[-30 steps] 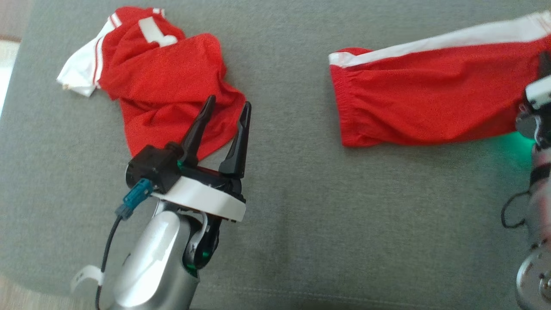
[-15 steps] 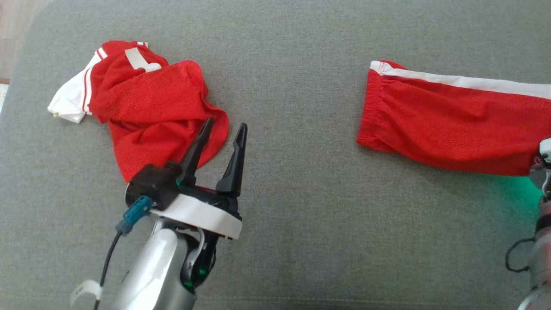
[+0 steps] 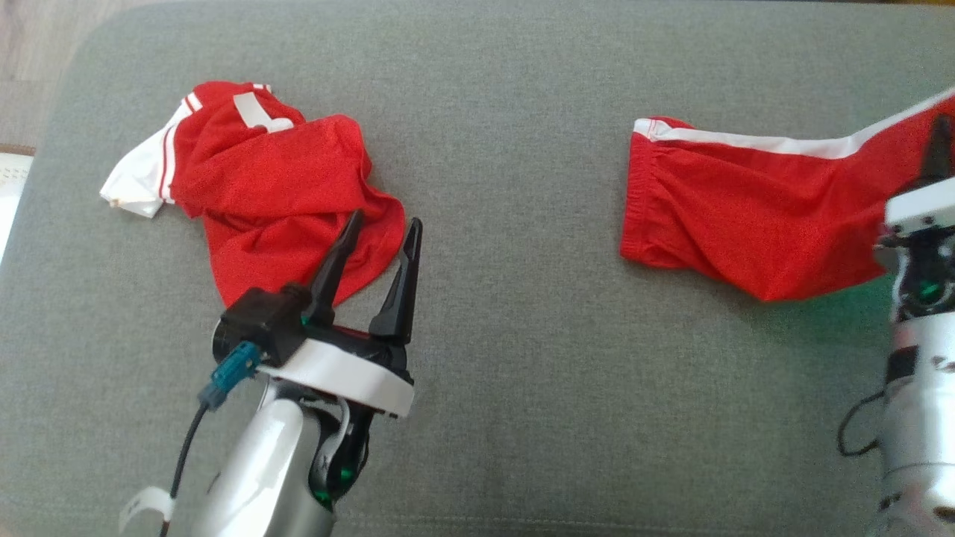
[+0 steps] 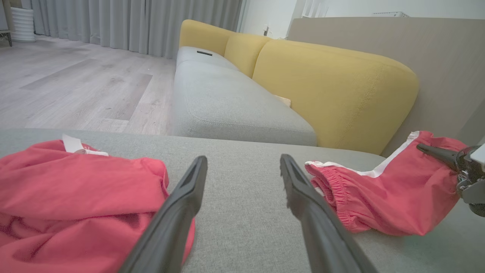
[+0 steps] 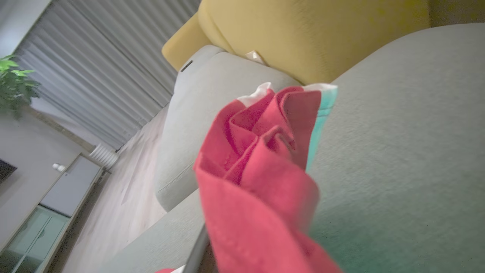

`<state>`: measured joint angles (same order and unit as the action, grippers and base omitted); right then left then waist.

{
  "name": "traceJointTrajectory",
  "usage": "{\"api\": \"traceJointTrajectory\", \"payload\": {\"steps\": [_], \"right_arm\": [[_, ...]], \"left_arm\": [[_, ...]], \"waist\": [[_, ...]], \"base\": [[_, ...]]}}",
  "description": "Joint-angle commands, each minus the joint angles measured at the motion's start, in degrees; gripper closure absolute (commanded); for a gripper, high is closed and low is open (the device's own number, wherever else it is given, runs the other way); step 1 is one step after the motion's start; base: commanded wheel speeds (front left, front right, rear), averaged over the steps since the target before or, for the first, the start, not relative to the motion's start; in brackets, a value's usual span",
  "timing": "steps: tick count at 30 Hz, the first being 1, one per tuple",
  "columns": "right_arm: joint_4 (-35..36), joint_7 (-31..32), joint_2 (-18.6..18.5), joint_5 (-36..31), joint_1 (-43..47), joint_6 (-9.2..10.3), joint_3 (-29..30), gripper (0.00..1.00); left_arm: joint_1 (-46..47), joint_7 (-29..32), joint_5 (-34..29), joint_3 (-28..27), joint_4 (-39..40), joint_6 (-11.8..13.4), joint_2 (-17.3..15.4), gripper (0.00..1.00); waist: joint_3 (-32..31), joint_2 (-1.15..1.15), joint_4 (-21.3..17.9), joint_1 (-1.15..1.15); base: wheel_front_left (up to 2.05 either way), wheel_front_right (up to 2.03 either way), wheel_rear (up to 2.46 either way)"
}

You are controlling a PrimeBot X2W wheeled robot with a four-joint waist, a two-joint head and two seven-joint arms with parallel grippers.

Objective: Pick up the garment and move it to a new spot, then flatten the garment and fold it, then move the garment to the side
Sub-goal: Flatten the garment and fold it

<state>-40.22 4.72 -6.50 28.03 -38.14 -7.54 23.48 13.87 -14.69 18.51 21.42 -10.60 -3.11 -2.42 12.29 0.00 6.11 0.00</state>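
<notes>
My right gripper is pinched tight on one end of the red shorts. That end is lifted up off the grey cushion. The cloth bunches in folds right in front of the jaws. The other end, with the stretchy waistband, lies on the cushion, far out from those jaws and toward my left gripper. A white stripe runs along one edge of the shorts.

My left gripper has its two dark fingers spread wide with nothing between them. It hangs over the cushion. A crumpled red and white shirt lies beside its left finger, and that fingertip sits over the shirt's edge. The shorts lie out past its right finger, well apart.
</notes>
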Motion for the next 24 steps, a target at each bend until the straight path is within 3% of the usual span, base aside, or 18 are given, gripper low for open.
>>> {"api": "traceJointTrajectory", "payload": {"steps": [1,13,24], "right_arm": [[2.65,-0.15,0.53,0.94,0.42,0.05,-2.61,1.00],[11.43,-0.05,2.55,11.50,7.18,0.05,-21.44,1.00],[7.29,-2.23,3.18,13.38,7.98,0.05,-31.14,1.00]], "left_arm": [[0.14,-0.30,-0.53,-2.08,1.60,-0.24,-0.46,0.00],[-0.78,-0.30,-0.30,-2.17,1.59,-0.26,-0.46,0.00],[-1.52,-0.30,0.03,-1.86,1.88,0.03,-0.46,0.00]], "waist": [[-0.33,0.00,0.09,0.00],[-2.21,0.00,1.32,0.00],[-2.09,0.00,3.87,0.00]], "base": [[0.00,0.00,0.00],[0.00,0.00,0.00],[0.00,0.00,0.00]]}}
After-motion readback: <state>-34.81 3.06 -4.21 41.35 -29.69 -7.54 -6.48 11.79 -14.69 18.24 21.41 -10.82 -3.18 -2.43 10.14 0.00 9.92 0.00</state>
